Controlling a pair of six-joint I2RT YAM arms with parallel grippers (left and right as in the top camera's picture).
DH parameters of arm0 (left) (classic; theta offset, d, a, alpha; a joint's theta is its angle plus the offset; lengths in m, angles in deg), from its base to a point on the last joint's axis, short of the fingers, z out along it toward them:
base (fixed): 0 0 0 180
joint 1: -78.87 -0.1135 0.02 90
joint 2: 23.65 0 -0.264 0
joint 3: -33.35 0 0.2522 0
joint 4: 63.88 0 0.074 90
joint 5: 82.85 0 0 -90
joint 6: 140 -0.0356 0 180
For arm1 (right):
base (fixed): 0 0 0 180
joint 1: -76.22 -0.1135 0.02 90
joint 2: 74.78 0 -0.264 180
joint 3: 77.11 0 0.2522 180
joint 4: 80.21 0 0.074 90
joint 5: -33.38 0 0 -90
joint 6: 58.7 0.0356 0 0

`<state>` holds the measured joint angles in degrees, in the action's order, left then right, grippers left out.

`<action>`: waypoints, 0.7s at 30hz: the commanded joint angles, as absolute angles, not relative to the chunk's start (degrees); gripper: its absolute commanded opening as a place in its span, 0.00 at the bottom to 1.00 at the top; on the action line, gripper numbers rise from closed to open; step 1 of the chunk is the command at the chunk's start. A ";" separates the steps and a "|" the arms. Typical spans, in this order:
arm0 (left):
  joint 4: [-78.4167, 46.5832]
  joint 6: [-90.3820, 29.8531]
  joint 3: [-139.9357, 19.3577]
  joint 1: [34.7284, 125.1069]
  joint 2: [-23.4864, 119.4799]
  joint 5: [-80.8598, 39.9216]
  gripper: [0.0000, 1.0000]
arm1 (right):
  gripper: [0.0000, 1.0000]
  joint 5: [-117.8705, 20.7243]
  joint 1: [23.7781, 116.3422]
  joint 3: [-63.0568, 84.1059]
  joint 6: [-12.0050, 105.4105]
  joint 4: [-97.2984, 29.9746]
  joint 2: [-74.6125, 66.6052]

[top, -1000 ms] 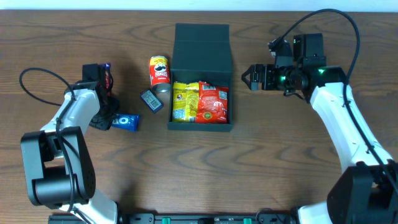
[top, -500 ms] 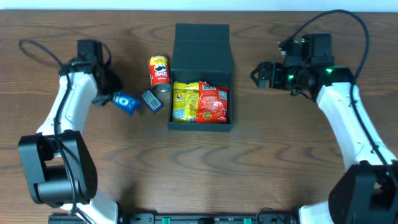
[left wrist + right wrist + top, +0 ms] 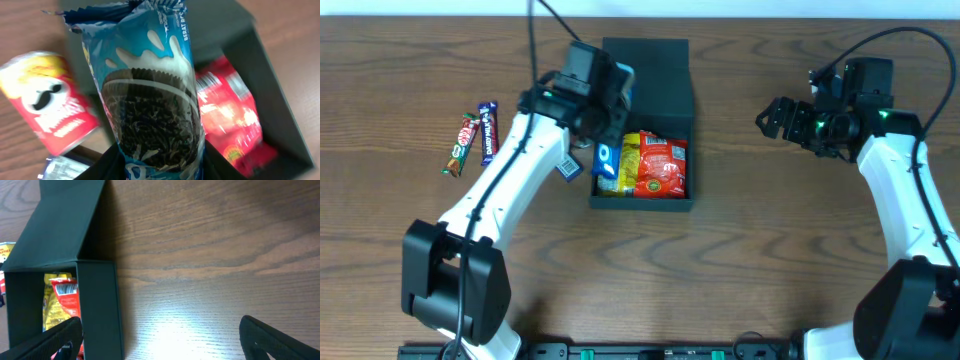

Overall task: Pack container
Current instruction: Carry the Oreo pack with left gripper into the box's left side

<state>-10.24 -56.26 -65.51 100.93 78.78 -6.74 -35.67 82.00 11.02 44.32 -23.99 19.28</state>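
Observation:
The container (image 3: 642,203) is a dark square box at mid-table, its flap lid (image 3: 644,68) lying open behind it. A yellow packet (image 3: 632,162) and a red packet (image 3: 663,166) lie inside. My left gripper (image 3: 603,132) is shut on a blue Oreo packet (image 3: 607,158) and holds it over the box's left side. The left wrist view shows the Oreo packet (image 3: 150,100) between the fingers (image 3: 155,169), above the red packet (image 3: 227,117). My right gripper (image 3: 770,118) is open and empty, to the right of the box (image 3: 97,310).
A Pringles can (image 3: 50,110) lies left of the box, mostly under my left arm in the overhead view. A small grey-blue packet (image 3: 567,168) lies beside the box's left wall. Two candy bars (image 3: 467,141) (image 3: 488,132) lie at the far left.
My left arm has swung right from the table's left side, carrying the Oreo packet over the box. The candy bars now show. My right arm has drawn back slightly to the right.

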 commanded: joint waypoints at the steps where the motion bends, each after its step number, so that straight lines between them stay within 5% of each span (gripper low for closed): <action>1: -7.93 -60.15 -66.52 102.27 78.04 -7.68 0.06 | 0.99 -35.38 82.20 11.96 45.00 -23.82 18.48; 21: -5.24 -44.61 -66.52 102.66 85.49 -3.55 0.06 | 0.99 -34.07 82.18 11.96 45.02 -20.51 18.48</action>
<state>-5.35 -46.65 -65.51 102.88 84.53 -4.45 -34.75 82.00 11.02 44.34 -20.89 19.28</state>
